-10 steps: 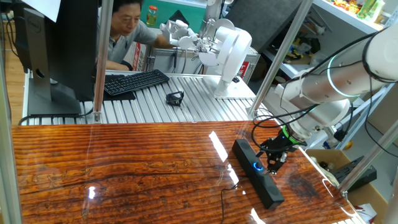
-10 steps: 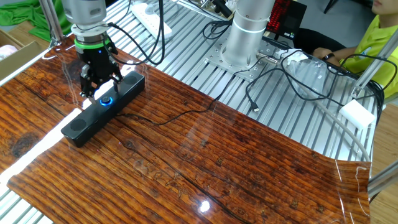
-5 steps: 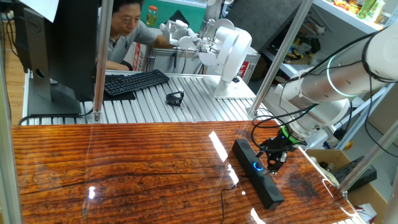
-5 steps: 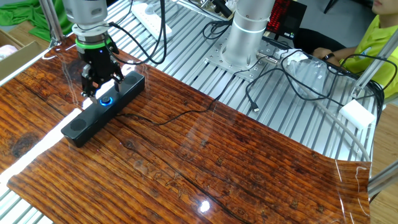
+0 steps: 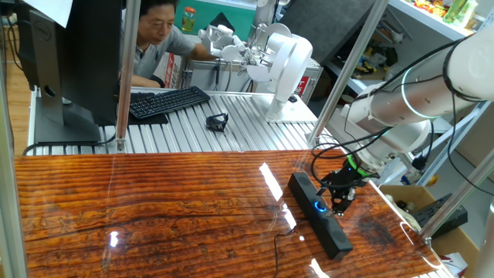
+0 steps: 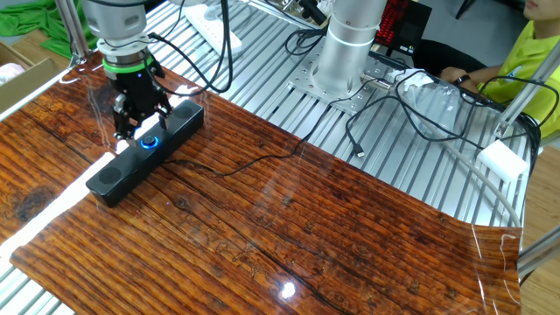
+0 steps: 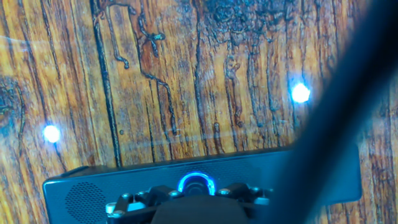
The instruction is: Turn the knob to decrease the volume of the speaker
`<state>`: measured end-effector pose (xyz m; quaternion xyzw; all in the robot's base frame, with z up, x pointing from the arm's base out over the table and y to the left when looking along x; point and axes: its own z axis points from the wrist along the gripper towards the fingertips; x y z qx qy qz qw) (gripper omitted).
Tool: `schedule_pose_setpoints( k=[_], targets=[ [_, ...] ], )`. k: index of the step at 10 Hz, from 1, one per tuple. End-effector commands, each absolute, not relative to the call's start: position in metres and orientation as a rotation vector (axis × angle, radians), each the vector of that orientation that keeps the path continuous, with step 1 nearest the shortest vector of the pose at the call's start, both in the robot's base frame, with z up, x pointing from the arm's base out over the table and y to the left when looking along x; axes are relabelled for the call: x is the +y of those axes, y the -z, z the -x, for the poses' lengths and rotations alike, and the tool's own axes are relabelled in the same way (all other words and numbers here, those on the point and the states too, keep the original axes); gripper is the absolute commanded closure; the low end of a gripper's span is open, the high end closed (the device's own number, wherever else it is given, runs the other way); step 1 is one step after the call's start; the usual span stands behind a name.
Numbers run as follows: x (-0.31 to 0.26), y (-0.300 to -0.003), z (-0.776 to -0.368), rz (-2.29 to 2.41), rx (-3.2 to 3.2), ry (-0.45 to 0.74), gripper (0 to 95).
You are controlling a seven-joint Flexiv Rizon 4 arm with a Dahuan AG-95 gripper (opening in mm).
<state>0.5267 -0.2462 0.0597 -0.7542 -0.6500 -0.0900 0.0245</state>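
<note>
Very little differs from 1 second ago. In one fixed view the white arm point(image 5: 432, 93) sits slightly higher and nearer the camera at the right edge, its upper link filling more of the top right corner. In the other fixed view the wrist above the gripper point(image 6: 138, 118) sits a touch further left and looks slightly rolled, with the cables by it hanging a little differently. The gripper itself shows no clear shift over the knob point(image 6: 150, 142), and the gap between its fingers is slightly narrower. The speaker point(image 6: 149, 149) lies where it did.
</note>
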Motion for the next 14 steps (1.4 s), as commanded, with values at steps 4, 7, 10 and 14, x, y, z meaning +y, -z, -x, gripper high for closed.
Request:
schedule_pose_setpoints(
  k=[4, 7, 10, 14],
  targets=[
    [-0.2459, -0.0579, -0.5266, 2.297, -2.040, 0.237, 19.0],
    [-0.2457, -0.0565, -0.5265, 2.281, -2.055, 0.224, 19.0],
    [-0.2458, -0.0565, -0.5264, 2.265, -2.072, 0.220, 38.0],
    [-0.2459, -0.0564, -0.5264, 2.294, -2.040, 0.222, 38.0]
  ],
)
